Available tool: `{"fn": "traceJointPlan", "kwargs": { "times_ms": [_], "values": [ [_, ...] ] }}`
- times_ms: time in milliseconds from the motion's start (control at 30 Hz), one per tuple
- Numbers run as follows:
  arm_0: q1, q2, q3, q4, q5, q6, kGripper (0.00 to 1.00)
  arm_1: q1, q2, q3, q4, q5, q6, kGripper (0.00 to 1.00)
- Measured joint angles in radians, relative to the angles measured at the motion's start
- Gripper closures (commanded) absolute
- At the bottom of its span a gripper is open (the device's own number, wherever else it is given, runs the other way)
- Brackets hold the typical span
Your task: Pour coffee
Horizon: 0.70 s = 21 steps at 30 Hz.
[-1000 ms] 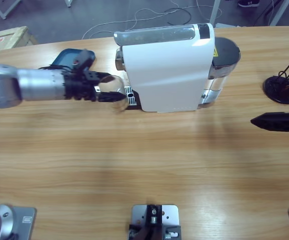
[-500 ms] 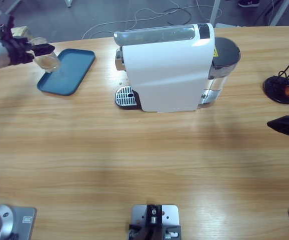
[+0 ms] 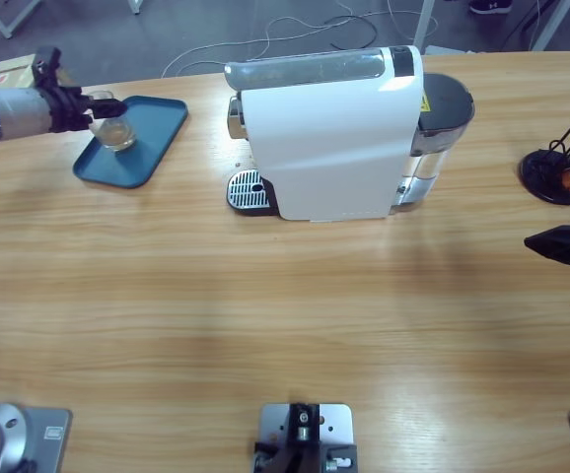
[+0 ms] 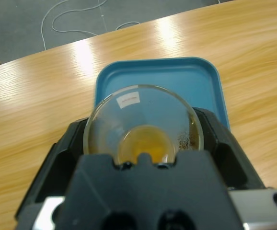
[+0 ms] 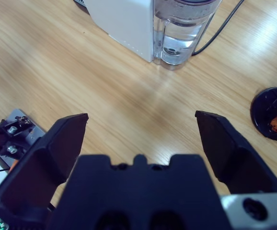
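Observation:
A clear glass tumbler (image 4: pixel 143 122) sits between the jaws of my left gripper (image 3: pixel 103 110), which is shut on it. A shallow layer of amber coffee (image 4: pixel 145 146) lies in its bottom. In the high view the tumbler (image 3: pixel 112 128) is over the blue tray (image 3: pixel 157 133) at the table's far left; whether it touches the tray I cannot tell. The white coffee machine (image 3: pixel 334 138) stands at the back middle with its drip grate (image 3: pixel 247 190) bare. My right gripper (image 5: pixel 141 139) is open over bare wood, seen at the right edge (image 3: pixel 561 244).
The machine's water tank (image 5: pixel 184 28) and its cable lie ahead of the right gripper. A black capsule stand (image 3: pixel 561 172) is at the far right. A cardboard box (image 3: pixel 14 71) sits behind the left arm.
The left gripper carried the tumbler from the machine's drip grate leftwards to the tray's left end, then back right and lower over the tray. The right gripper barely moved.

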Motion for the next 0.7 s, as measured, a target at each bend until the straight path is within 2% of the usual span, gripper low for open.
{"fn": "traceJointPlan", "kwargs": {
  "times_ms": [167,200,233,267,300,567,700],
  "values": [
    [-0.005,0.019,-0.020,0.036,0.000,0.000,1.000,0.000,0.000,0.000,0.000,0.000,0.000,0.000],
    [-0.005,0.019,-0.022,0.041,0.000,0.000,0.952,0.000,0.000,0.000,0.000,0.000,0.000,0.000],
    [-0.005,0.019,-0.024,0.045,0.000,0.000,0.348,0.000,0.000,0.000,0.000,0.000,0.000,0.000],
    [-0.005,0.019,-0.025,0.050,0.000,0.000,0.032,0.000,0.000,0.000,0.000,0.000,0.000,0.000],
    [-0.005,0.019,-0.027,0.057,0.000,0.000,0.004,0.000,0.000,0.000,0.000,0.000,0.000,0.000],
    [-0.011,-0.003,-0.007,0.078,0.000,0.000,0.000,0.000,0.000,0.000,0.000,0.000,0.000,0.000],
    [-0.012,-0.107,0.029,0.080,0.000,0.000,0.000,0.000,0.000,-0.008,0.000,0.000,0.000,0.000]
  ]
}}
